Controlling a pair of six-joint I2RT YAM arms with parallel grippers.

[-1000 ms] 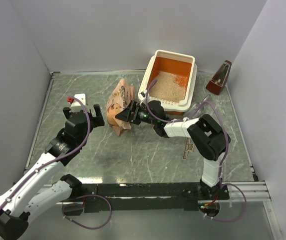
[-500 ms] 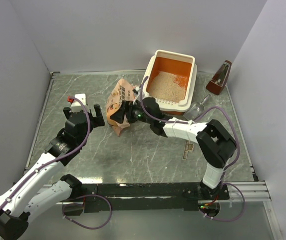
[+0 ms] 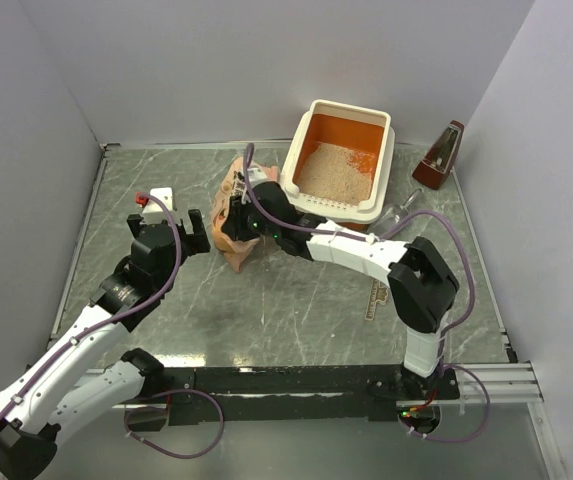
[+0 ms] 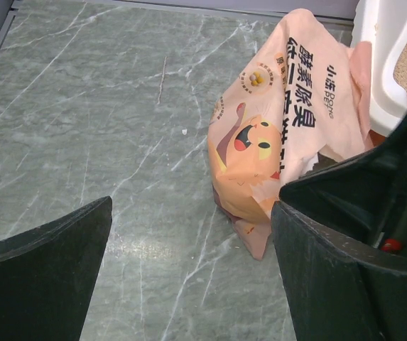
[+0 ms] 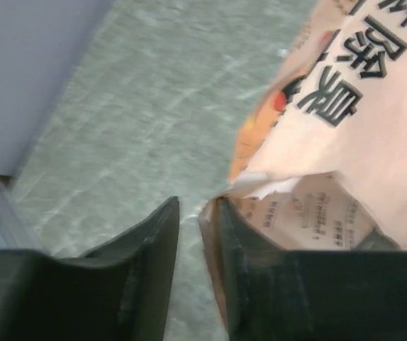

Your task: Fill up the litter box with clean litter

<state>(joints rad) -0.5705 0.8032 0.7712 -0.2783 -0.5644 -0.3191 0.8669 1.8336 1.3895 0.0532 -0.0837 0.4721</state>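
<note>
The litter box [image 3: 343,208], cream outside and orange inside, stands at the back right with pale clean litter [image 3: 334,170] spread over its floor. To its left lies a peach-pink cat-print bag [image 3: 239,252]. My right gripper [image 3: 228,226] reaches to the bag's torn opening. In the right wrist view its jaws [image 5: 189,207] stand nearly together with the bag's [image 5: 345,135] torn edge pressed against the inner face of one finger. My left gripper [image 3: 197,232] waits wide open left of the bag [image 4: 281,142], nothing between its fingers [image 4: 191,206]. The box rim [image 4: 382,64] shows there too.
A brown metronome-shaped object [image 3: 439,157] stands at the back right corner. A clear plastic scoop [image 3: 398,211] lies by the box's front corner, and a ruler-like strip [image 3: 376,297] lies under the right arm. Grey walls close in the marble table on three sides.
My right arm stretched left over the bag and its jaws closed from wide open onto the bag's torn edge. The left arm has not moved.
</note>
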